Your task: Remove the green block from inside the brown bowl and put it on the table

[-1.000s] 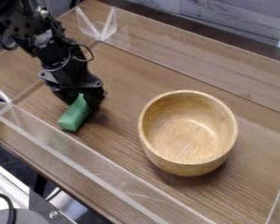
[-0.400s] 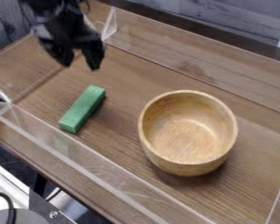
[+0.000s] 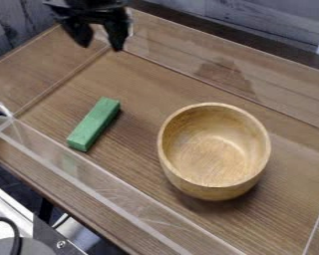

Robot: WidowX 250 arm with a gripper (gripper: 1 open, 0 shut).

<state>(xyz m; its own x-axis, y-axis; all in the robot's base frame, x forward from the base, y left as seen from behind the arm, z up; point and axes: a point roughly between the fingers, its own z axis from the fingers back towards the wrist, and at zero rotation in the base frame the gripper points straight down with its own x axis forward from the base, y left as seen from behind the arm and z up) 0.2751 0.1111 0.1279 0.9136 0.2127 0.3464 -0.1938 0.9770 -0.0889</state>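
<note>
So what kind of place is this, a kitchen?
Probably not a kitchen. It looks like a robot test bench: a wooden table fenced by clear plastic walls, a robot gripper overhead, and just a bowl and green block.

Soft even light, faint glare on the table [image 3: 215, 70], low resolution, slightly blurred throughout.

The gripper [image 3: 100, 36] is cut off by the top edge of the picture to the left of the brown bowl [image 3: 215, 150]; only its two dark fingers [image 3: 119, 37] and a little of the body are seen, softened by blur. The arm behind it is not shown. The table [image 3: 189, 70] is cropped on the right side of the bowl. Dark cables to the left of the bowl, at the bottom left corner, can be made out.
</note>
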